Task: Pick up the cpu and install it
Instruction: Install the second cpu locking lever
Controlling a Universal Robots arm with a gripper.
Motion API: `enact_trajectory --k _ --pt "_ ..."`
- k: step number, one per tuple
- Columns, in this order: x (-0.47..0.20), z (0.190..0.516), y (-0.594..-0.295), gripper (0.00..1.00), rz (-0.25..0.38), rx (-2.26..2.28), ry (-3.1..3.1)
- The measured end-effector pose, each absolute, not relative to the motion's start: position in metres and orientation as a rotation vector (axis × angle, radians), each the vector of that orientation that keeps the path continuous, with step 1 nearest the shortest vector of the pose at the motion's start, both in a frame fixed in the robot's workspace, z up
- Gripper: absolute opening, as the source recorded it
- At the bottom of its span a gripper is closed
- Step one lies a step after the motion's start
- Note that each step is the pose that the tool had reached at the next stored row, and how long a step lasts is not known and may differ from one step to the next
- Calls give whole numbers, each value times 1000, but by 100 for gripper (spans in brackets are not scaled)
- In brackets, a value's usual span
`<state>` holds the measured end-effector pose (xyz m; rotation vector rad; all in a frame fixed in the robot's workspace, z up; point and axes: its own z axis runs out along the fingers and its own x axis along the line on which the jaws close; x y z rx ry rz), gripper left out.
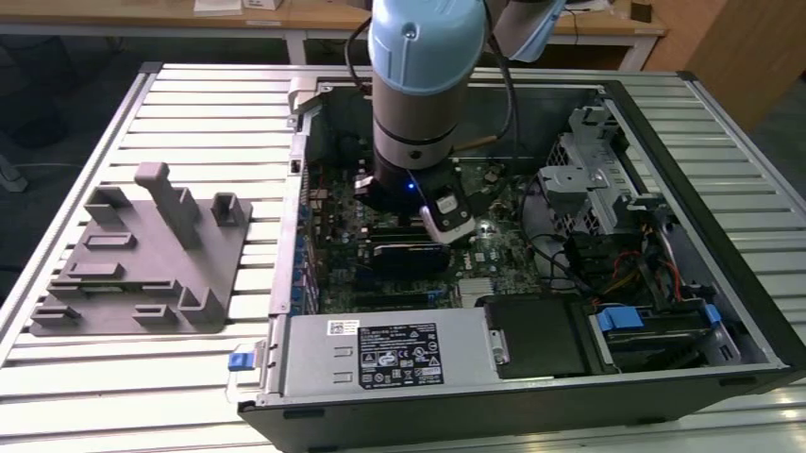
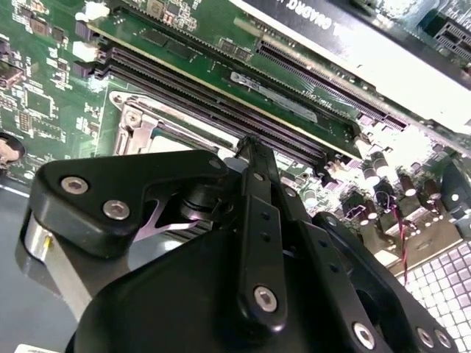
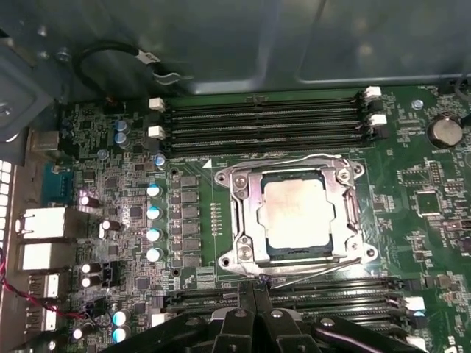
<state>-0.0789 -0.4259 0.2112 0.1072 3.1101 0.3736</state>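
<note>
1 cpu point(image 3: 297, 213) flat in socket frame point(image 3: 346, 213), face-up.

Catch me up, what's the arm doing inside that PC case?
The arm reaches down into the open computer case, with its pincer low over the motherboard. In the first wrist view the cpu already sits in its socket, framed by the metal retention bracket, and the pincer's tips are at the socket's edge, beside the empty RAM slots. The grey fixture tray lies outside the case.
</note>
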Motion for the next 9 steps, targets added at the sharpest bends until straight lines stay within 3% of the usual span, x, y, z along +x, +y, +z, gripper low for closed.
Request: enact_trajectory --k 9 --pt "-81 205 -429 11 419 80 3108"
